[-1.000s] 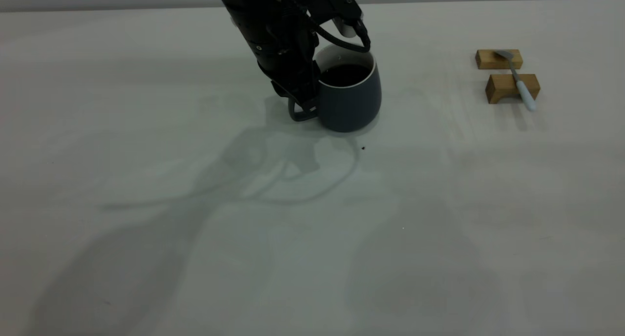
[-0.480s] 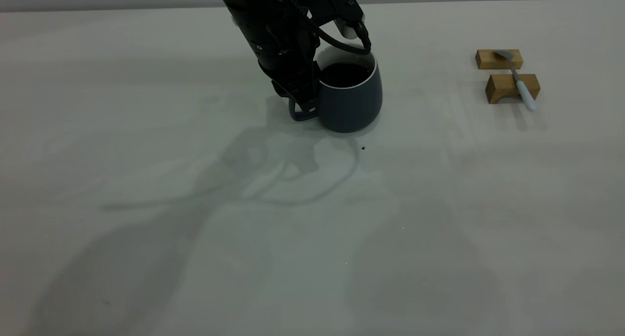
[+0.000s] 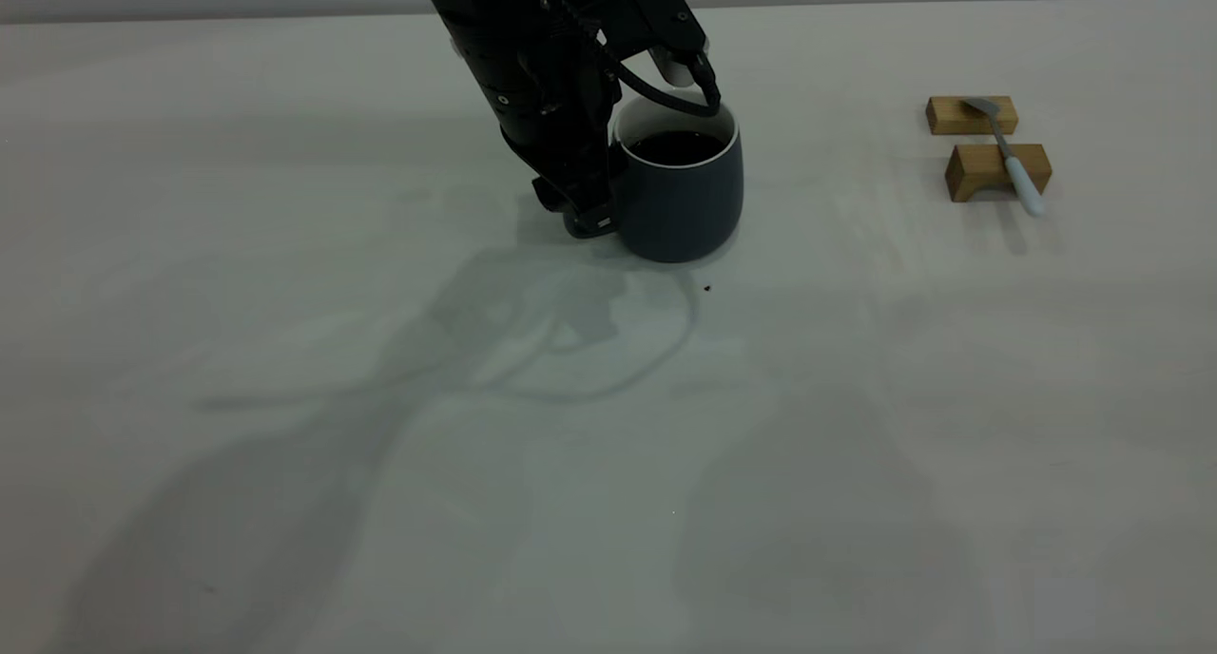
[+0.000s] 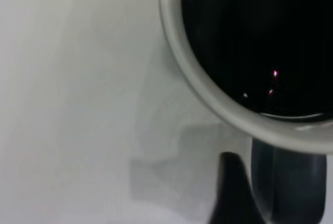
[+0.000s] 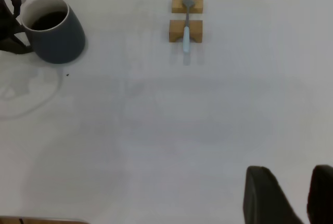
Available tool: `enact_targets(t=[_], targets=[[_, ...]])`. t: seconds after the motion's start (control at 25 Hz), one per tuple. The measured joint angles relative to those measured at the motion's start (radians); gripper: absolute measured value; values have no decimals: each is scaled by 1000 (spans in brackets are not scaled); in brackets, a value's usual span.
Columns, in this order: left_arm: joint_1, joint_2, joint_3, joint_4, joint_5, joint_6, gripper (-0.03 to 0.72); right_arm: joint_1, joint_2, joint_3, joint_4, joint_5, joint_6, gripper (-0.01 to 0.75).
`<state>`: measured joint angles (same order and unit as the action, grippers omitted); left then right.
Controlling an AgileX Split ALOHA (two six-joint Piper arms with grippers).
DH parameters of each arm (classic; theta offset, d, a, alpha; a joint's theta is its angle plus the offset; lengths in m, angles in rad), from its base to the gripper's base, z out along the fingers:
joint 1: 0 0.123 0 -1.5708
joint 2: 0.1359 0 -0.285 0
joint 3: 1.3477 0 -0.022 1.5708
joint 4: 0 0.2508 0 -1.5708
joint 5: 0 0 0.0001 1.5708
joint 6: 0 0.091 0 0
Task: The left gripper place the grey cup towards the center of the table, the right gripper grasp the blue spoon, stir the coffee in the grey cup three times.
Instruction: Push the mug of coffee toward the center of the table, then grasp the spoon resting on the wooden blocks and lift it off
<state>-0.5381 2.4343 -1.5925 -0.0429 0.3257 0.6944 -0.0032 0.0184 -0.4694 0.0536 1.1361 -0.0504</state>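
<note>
Exterior view first: left gripper reaches down from the top centre of the frame to the cup's handle side, its jaws opening at the handle of the cup. Cup stands upright on the bench, upper centre of the frame, with coffee dark inside its white rim. A tiny speck lies on the bench just below the cup. Spoon is at the upper right, well apart from the cup, lying across two wooden blocks, bowl on the far block and pale handle sticking out past the near one.

Left wrist view: cup's rim curves across the upper right of the frame, coffee black within it. Handle and a dark gripper finger show at the lower right, bare bench on the left.

Right wrist view: right gripper hangs at the lower right of the frame above bare bench, its jaws apart with a narrow gap and holding nothing. Cup sits at the upper left, spoon on its blocks at upper centre.
</note>
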Motion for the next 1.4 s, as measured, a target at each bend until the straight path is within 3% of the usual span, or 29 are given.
enact_targets(t=[0.16, 0.36, 0.92, 1.08, 1.4], targets=[[0, -45, 0, 2, 45, -20, 652, 0, 0, 0, 0, 0, 0, 242], [35, -201, 0, 2, 199, -85, 648, 0, 0, 0, 0, 0, 0, 242], [218, -612, 2, 6, 842, -376, 405, 0, 0, 0, 0, 0, 0, 242], [236, -695, 26, 13, 842, -429, 358, 0, 0, 0, 0, 0, 0, 242], [236, -1019, 225, 28, 842, -503, 305, 0, 0, 0, 0, 0, 0, 242]])
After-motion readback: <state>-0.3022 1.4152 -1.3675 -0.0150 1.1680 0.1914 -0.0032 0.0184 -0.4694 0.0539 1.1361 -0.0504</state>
